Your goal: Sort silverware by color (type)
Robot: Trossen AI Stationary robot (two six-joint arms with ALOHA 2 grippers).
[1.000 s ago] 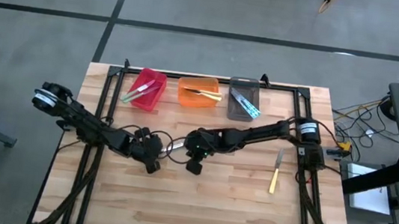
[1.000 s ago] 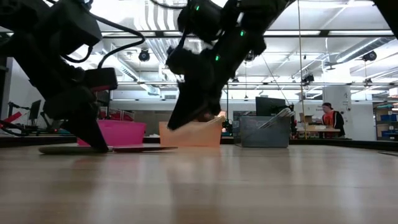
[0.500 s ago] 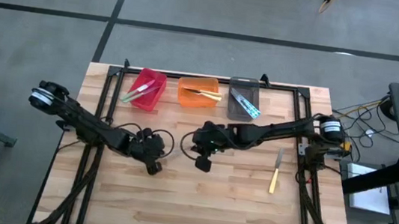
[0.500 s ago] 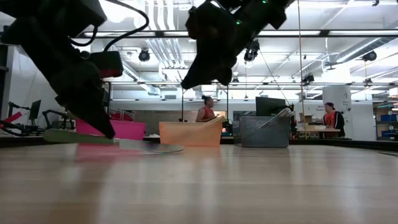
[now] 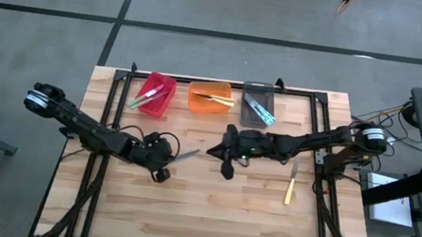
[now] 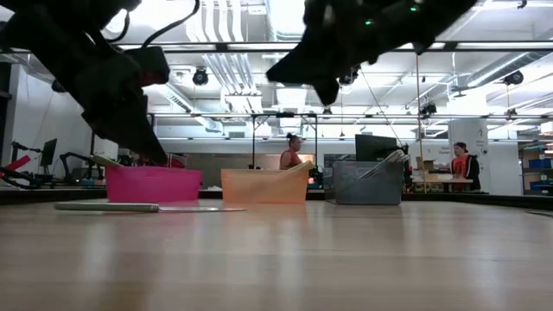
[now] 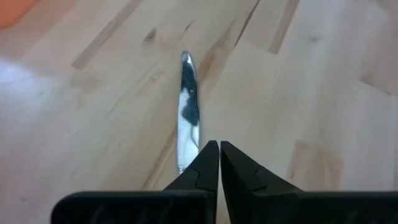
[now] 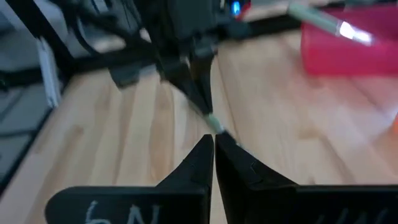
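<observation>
Left hand [image 5: 168, 157] shut and empty above the handle of a knife [image 7: 188, 106], blade jutting ahead of its fingertips, the knife flat on the desk [image 5: 208, 214]. Right hand [image 5: 217, 153] pressed together, empty, just beyond the blade tip. Second knife [image 5: 291, 182] lying behind the right hand. Risk once the knife is picked up: thin pinch letting the knife pivot or drop; blade tip striking the right hand nearby.
</observation>
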